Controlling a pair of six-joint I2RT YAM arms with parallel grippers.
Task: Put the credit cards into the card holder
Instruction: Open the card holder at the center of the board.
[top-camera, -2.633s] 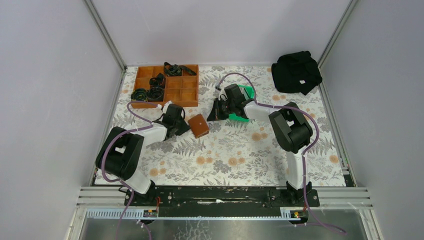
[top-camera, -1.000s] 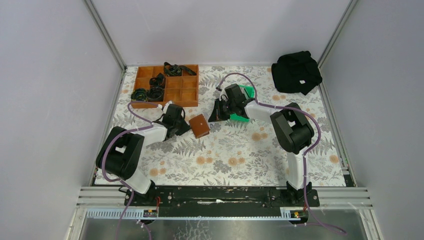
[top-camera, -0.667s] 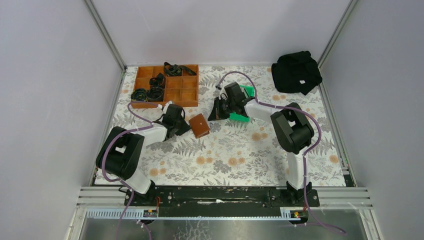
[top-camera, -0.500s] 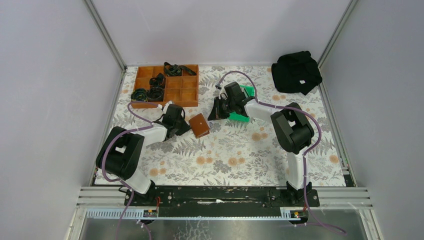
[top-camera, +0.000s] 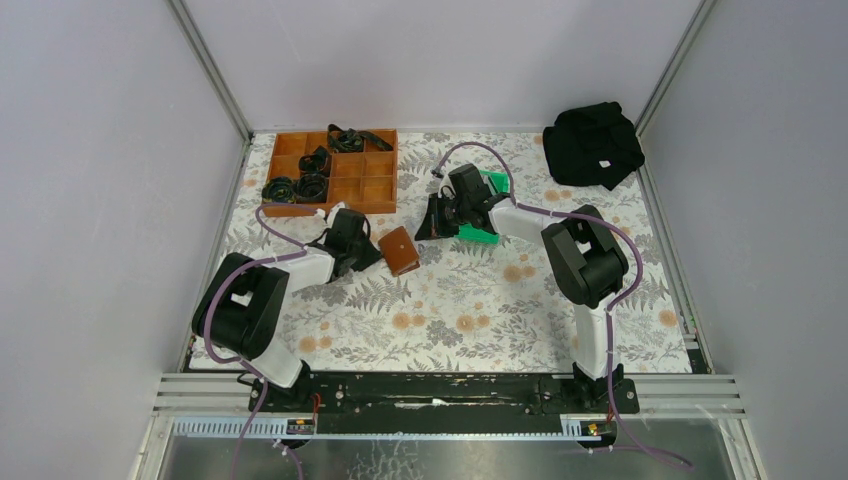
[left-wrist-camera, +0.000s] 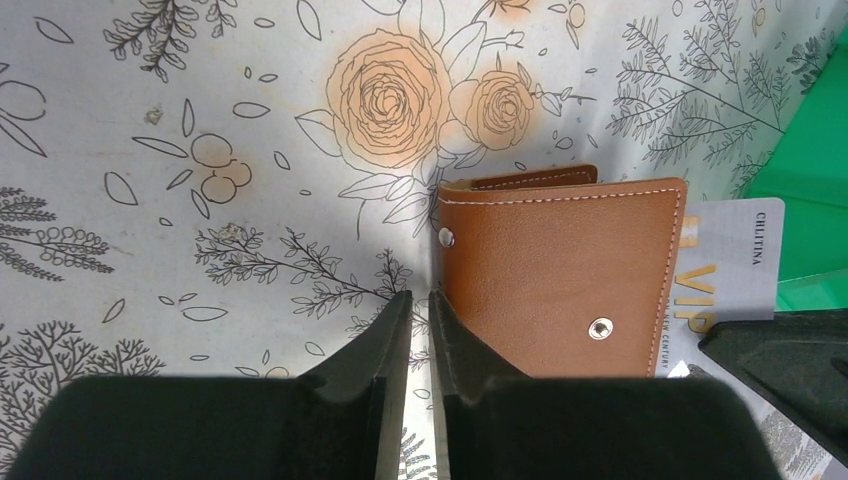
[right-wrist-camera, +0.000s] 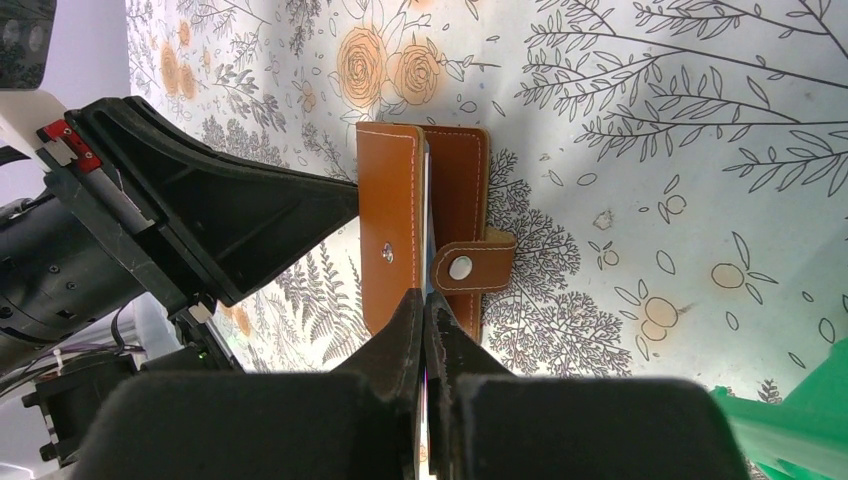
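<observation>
Currently, card holder (right-wrist-camera: 390, 200) lies on worktop (right-wrist-camera: 650, 150), right hand (right-wrist-camera: 424, 300) clamped on credit card (left-wrist-camera: 735, 270) in its fold, left hand (left-wrist-camera: 420, 300) slightly parted, empty, alongside.

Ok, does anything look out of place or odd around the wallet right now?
One thing: a silver VIP credit card juts out of the side of the card holder, only partly in, pinched by the right gripper. The holder's snap tab sits unfastened. Nothing looks spilled or damaged.
</observation>
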